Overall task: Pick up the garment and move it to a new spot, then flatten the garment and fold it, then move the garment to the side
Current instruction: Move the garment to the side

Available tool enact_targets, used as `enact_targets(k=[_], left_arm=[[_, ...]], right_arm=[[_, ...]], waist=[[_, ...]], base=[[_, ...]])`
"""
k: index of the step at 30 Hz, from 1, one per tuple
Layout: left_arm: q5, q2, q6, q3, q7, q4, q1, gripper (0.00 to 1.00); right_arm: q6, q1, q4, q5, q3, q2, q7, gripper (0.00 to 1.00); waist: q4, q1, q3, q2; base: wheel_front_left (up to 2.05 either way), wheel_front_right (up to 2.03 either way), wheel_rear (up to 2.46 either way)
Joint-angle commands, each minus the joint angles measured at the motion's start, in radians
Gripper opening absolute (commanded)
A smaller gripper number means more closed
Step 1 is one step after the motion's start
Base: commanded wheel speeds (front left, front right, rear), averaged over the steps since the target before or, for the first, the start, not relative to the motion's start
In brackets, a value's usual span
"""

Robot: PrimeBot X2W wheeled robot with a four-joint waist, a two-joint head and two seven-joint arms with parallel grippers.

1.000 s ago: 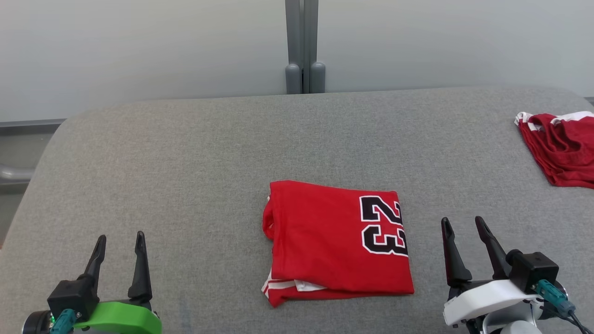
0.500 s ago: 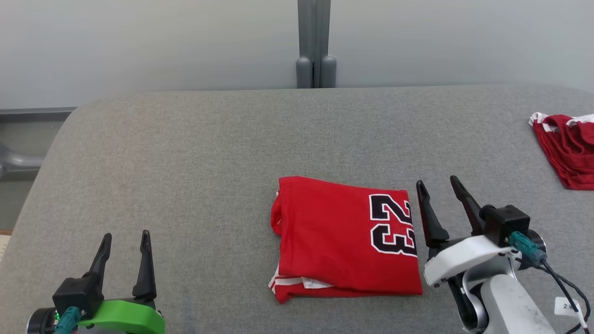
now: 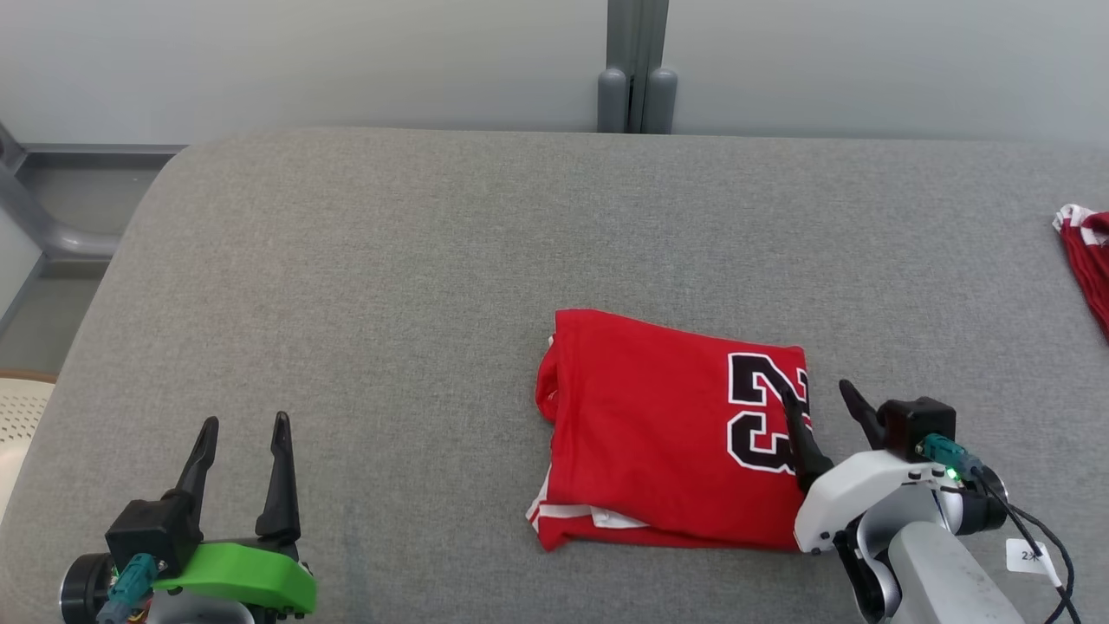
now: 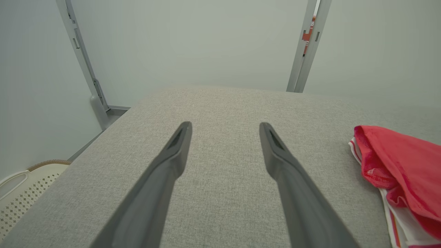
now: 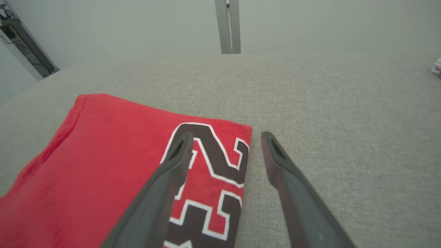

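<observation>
1. Head view, main item: garment, red, folded into a rough rectangle, lying flat on the desk a little right of centre. A black "23" with white outline shows along its right side; white trim shows at the near left corner.
2. Right end effector: spread wide, holding nothing. It straddles the garment's right edge, with one finger over the "23" and the other over bare desk just beside the cloth. Whether the fingers touch the fabric cannot be told.
3. Right wrist view, same item: right end effector parted, the left finger above the printed number on the garment, the right finger above grey desk.
4. Left end effector: spread wide, empty, at the near left of the desk, well apart from the garment.
5. Left wrist view: left end effector over bare desk; the garment lies off to the right, its folded layers and white trim visible.
6. Second garment: red with white trim, at the desk's far right edge, cut off by the frame.
7. Post: grey, upright, behind the desk.
8. Basket: pale, perforated, beside the desk's left edge.
</observation>
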Motion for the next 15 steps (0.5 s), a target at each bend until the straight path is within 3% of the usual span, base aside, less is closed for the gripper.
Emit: enact_targets(k=[1,14,15], left_arm=[[-0.004,0.006,-0.003,-0.001,-0.002,0.005,-0.019,1.0],[-0.014,0.001,-0.009,-0.009,-0.009,0.029,-0.057,1.0],[-0.015,0.0,-0.009,-0.009,-0.008,0.03,-0.06,1.0]], right_arm=[[-0.002,-0.015,0.025,0.005,-0.002,0.0,-0.008,1.0],[-0.001,-0.083,0.313,0.044,0.049,0.01,-0.033,1.0],[-0.001,-0.086,0.327,0.052,0.064,0.011,-0.033,0.35]], waist=[[0.008,0.0,0.008,-0.0001],[0.026,0.0,0.051,-0.0001],[0.027,0.0,0.054,-0.0001]], base=[[0.0,0.0,0.0],[0.0,0.0,0.0],[0.0,0.0,0.0]])
